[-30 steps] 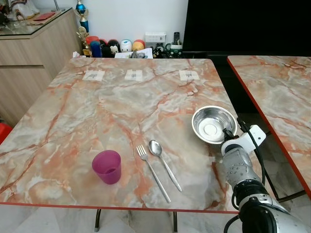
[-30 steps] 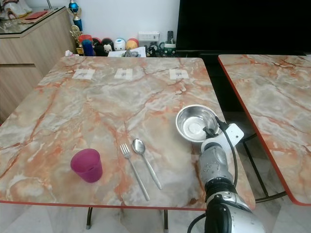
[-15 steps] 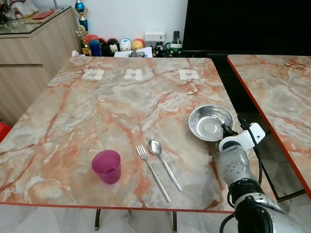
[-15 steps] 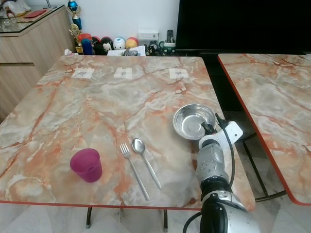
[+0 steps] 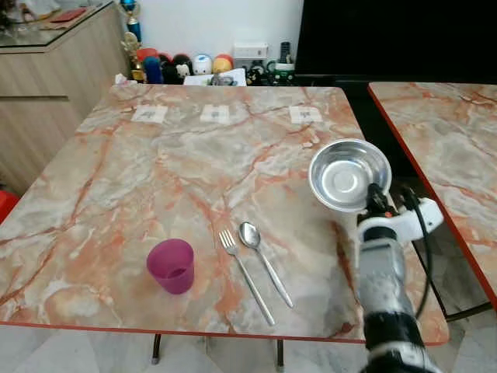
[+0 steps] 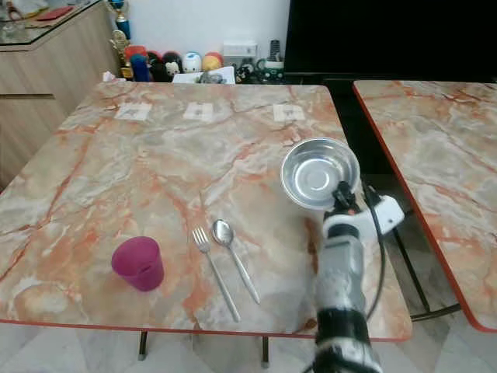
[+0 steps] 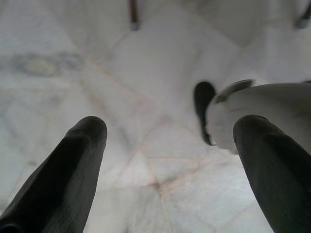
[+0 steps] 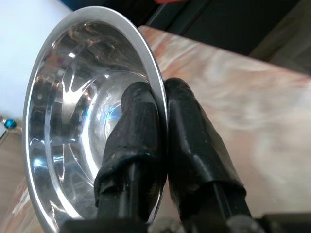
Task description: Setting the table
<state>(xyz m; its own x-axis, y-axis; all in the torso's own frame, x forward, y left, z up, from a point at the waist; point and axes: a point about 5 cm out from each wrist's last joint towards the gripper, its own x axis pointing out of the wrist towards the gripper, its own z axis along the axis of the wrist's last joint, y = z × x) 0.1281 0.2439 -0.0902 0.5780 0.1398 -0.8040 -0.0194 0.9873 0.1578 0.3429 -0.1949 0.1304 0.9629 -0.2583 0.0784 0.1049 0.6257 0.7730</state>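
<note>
Right gripper (image 8: 158, 104) clamps the near rim of the steel bowl (image 5: 349, 174), held tilted above the marble table's (image 5: 155, 179) right side; left gripper (image 7: 170, 141) hangs released.

Both head views look forward and down from the near edge of the worktop (image 5: 155, 155), sharing nearly the same scene (slightly offset sideways). The left wrist view faces down at the floor (image 7: 146, 97), well away. The right wrist view sits very close along its tool (image 8: 163, 145).
</note>
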